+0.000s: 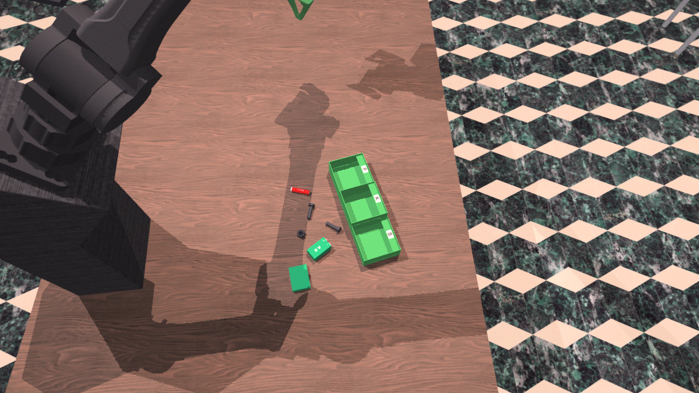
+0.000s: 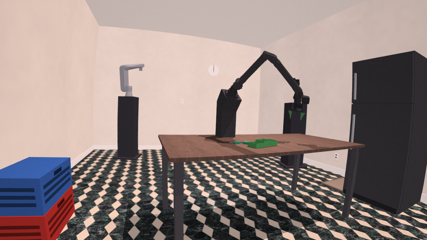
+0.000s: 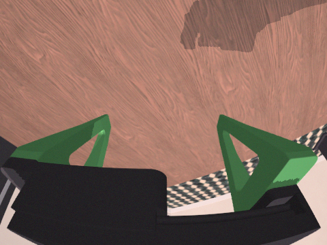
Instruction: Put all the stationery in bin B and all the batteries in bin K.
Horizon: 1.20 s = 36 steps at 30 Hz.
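The dark six-joint arm (image 2: 270,64) is holding its green-fingered tool (image 3: 163,132) high above the far end of the brown wood-grain table (image 1: 219,121), fingers fully apart and gripping nothing, well away from the work. The task's things are lying in a loose cluster just beside a row of three joined green open bins (image 1: 363,207): a small red cylindrical battery (image 1: 300,190), a green block with pale markings (image 1: 318,248) — probably a second battery, though too small to tell — and a plain green rectangular block (image 1: 298,278), likely an eraser. Two black bolts (image 1: 311,210) and a black nut (image 1: 301,233) are lying among them and should be left alone. The bin marked K (image 1: 362,202) is sitting in the middle of the row; the bin marked B (image 1: 376,240) is at the near end. No item is yet binned. The step in hand is judged to be the first approach: the tool should be coming down vertically over one item, fingers straddling its short axis — for the red battery, across the cylinder so it is not rolling away — while keeping clear of the neighbouring bolts.
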Motion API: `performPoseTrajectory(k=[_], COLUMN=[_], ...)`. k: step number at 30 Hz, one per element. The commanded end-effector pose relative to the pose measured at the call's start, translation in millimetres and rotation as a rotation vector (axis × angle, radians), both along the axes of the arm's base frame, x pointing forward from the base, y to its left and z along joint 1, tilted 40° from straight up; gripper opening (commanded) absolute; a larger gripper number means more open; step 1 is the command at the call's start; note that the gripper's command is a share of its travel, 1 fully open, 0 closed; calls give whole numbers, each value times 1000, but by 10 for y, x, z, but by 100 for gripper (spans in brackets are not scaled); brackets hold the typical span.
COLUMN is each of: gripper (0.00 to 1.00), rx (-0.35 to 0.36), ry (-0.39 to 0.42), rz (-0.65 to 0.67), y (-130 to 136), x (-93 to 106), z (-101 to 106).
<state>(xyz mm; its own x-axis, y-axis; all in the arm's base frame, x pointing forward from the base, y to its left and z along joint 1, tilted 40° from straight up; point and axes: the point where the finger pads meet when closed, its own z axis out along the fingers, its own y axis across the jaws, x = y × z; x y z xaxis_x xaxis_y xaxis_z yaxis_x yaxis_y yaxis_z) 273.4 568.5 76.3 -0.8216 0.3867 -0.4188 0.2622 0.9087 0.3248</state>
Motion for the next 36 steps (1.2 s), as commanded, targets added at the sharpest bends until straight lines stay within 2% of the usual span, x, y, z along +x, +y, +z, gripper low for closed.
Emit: performPoseTrajectory(k=[1,17,18,36], gripper=[100,100,9,9], rx=[9,9,0,0], ry=[-3,-3,0,0], rz=[4,4,0,0], y=[26,26,1,1], x=[-19,-19,-2,-2], z=[54,54,2,2])
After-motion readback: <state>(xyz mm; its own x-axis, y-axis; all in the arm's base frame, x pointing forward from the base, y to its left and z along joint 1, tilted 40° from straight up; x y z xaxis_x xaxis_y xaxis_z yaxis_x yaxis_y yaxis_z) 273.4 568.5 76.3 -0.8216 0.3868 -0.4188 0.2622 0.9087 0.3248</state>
